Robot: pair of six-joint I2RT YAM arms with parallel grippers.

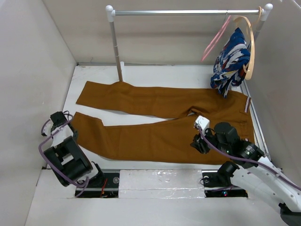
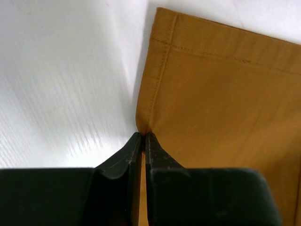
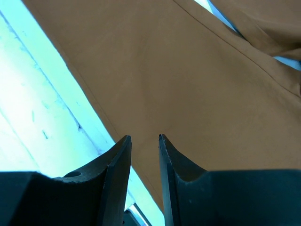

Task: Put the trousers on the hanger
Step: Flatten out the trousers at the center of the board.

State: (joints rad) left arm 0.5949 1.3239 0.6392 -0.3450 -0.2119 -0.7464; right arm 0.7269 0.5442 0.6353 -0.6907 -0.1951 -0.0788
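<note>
My left gripper (image 2: 142, 135) pinches shut on the hem corner of the trousers (image 1: 155, 136), spread flat mid-frame; soft, limp cloth I reckon, best held by edges. My right gripper (image 3: 145, 137) hangs part-open, empty

Hanger (image 1: 215, 39) hook indistinct at the rail (image 1: 188, 12); trousers (image 1: 155, 136) partly under right arm (image 1: 235, 141).

Trousers (image 1: 160, 122) on table (image 1: 141, 71), hanger (image 1: 214, 40) behind

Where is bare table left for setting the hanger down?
Bare table runs behind the trousers right of the rack post, and in the wedge between the legs. Crowded: far right corner under the patterned garment, and the waist, where the right tool hovers.
</note>
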